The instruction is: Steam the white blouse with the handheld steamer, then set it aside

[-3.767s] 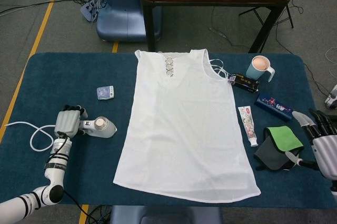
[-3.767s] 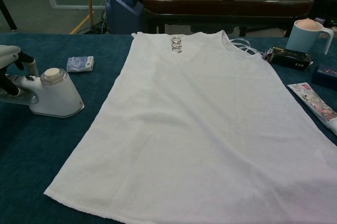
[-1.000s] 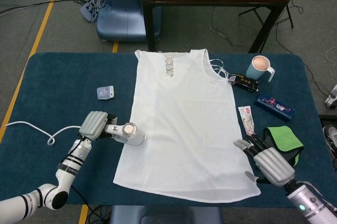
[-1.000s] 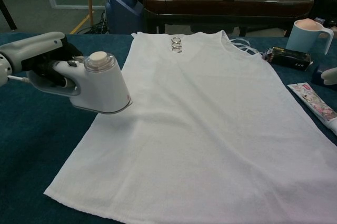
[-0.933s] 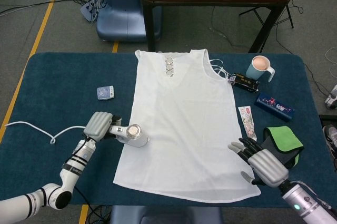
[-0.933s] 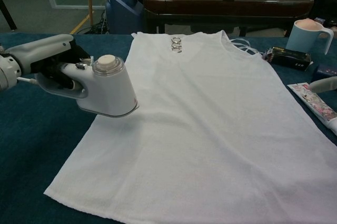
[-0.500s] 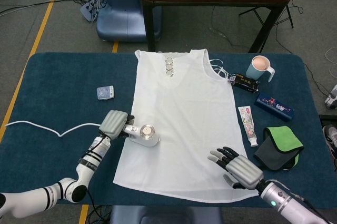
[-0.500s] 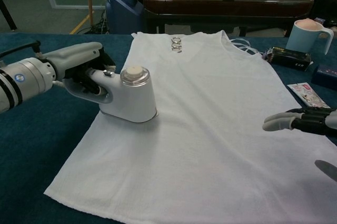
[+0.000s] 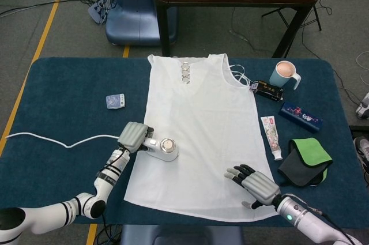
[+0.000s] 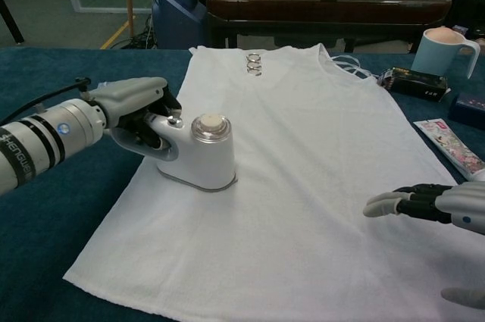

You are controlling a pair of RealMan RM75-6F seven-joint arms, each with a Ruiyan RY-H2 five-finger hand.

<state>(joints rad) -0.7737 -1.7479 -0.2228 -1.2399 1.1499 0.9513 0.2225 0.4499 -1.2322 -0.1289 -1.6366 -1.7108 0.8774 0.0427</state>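
The white blouse lies flat along the middle of the blue table, neckline with metal rings at the far end. My left hand grips the handle of the white handheld steamer, whose base rests on the blouse near its left edge. My right hand rests flat on the blouse's lower right part, fingers spread and holding nothing.
Right of the blouse lie a toothpaste tube, a green and grey cloth, a blue box, a dark box and a mug. A small packet sits left. The steamer's white cord trails left.
My left hand has carried the steamer rightward from the table onto the blouse's left side. My right hand has come in from the right edge onto the blouse's lower right part.
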